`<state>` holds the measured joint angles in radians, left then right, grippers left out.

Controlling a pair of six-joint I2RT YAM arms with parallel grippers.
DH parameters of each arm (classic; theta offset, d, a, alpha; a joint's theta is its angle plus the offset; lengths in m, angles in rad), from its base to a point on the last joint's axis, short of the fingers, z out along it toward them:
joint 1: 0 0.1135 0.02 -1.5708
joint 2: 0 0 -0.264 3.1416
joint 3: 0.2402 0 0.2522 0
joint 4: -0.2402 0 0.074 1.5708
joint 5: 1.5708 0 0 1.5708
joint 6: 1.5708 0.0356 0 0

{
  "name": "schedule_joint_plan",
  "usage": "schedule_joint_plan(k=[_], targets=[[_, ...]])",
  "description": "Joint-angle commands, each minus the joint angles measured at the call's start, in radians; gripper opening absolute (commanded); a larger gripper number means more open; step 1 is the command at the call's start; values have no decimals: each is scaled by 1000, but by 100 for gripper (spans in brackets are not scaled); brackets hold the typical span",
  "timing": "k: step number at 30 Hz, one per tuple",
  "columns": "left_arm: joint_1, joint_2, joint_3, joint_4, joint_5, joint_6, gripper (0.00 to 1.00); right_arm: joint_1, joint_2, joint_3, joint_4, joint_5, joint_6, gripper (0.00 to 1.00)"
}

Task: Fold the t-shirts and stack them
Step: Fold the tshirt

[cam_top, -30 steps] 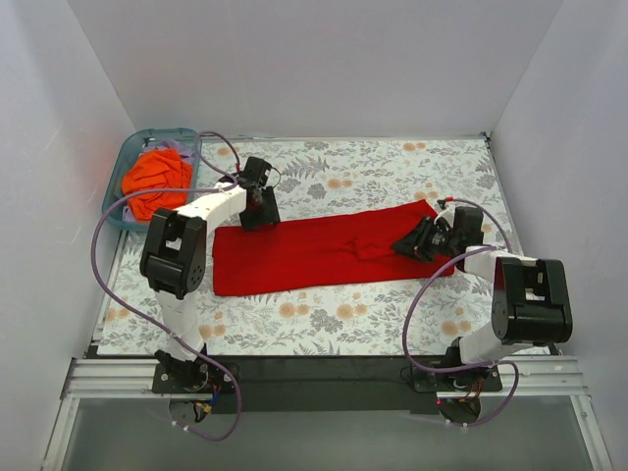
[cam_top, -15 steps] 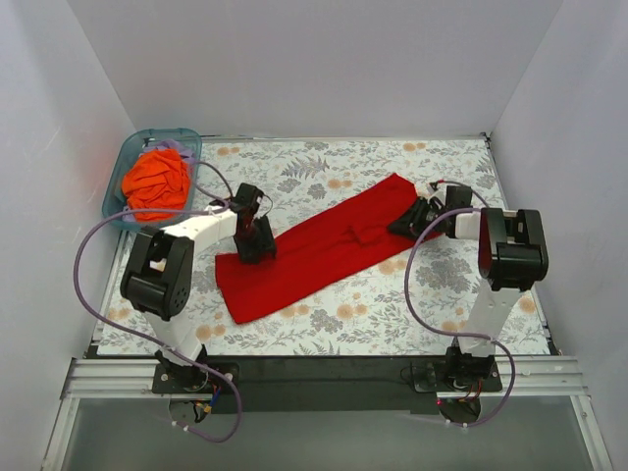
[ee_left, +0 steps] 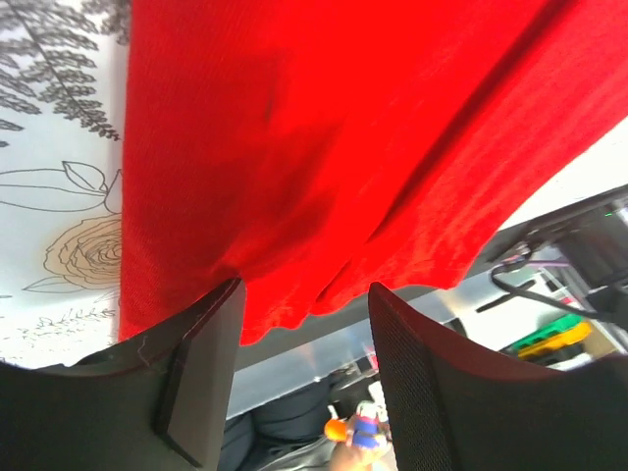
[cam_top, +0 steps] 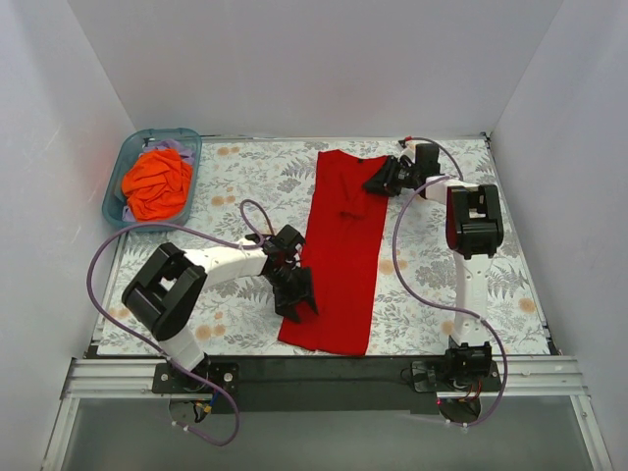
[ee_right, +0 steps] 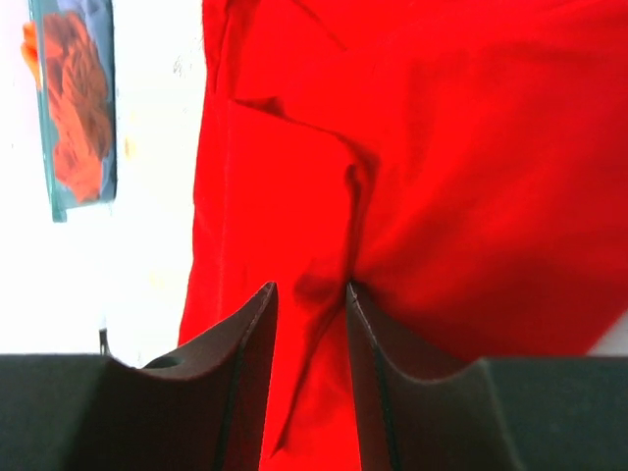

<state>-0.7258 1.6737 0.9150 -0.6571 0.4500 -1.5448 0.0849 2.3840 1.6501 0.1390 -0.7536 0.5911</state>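
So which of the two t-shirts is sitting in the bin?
The orange t-shirt, bunched in the teal bin; the red t-shirt lies stretched along the table.

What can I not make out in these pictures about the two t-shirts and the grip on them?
- The red t-shirt: collar and sleeves cannot be picked out in any view, because its own folds cover them.
- The left gripper: the left wrist view shows cloth across wide fingers, so a real pinch cannot be told. The top view is too small.
- The orange t-shirt: it lies crumpled in the teal bin, its shape hidden. The right wrist view blurs it.
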Motion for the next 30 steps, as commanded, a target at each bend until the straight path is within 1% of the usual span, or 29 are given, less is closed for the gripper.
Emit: schedule_joint_plan(k=[1, 4, 5, 6, 11, 12, 14, 17, 18, 19, 22, 26, 30], targets=[[8, -74, 70, -21, 0, -44, 53, 15, -72, 7, -64, 28, -43, 42], [11, -104, 113, -39, -49, -47, 54, 12, -164, -55, -84, 72, -83, 42], [14, -115, 125, -44, -88, -49, 54, 10, -236, -119, -96, 85, -109, 43], [17, -135, 142, -44, -105, -54, 54, 10, -274, -150, -110, 95, -122, 43], [68, -189, 140, -42, -204, -51, 54, 18, -510, -357, -163, 119, -180, 42], [72, -198, 139, -45, -244, -48, 53, 21, -537, -421, -165, 117, -192, 42], [74, -225, 139, -67, -298, -31, 51, 41, -597, -464, -164, 120, -200, 41], [75, -287, 105, -61, -410, 0, 49, 64, -586, -463, -162, 91, -203, 39], [74, -307, 90, -53, -480, 3, 49, 70, -574, -454, -161, 68, -203, 39], [75, -333, 50, -43, -506, 6, 49, 76, -560, -426, -151, 65, -200, 38], [75, -420, 6, -4, -583, 17, 49, 114, -490, -376, -130, 53, -185, 37], [77, -488, -51, 13, -617, 15, 50, 147, -361, -326, -55, 30, -148, 35], [77, -499, -68, 17, -622, 14, 50, 148, -247, -238, -50, 31, -160, 35]])
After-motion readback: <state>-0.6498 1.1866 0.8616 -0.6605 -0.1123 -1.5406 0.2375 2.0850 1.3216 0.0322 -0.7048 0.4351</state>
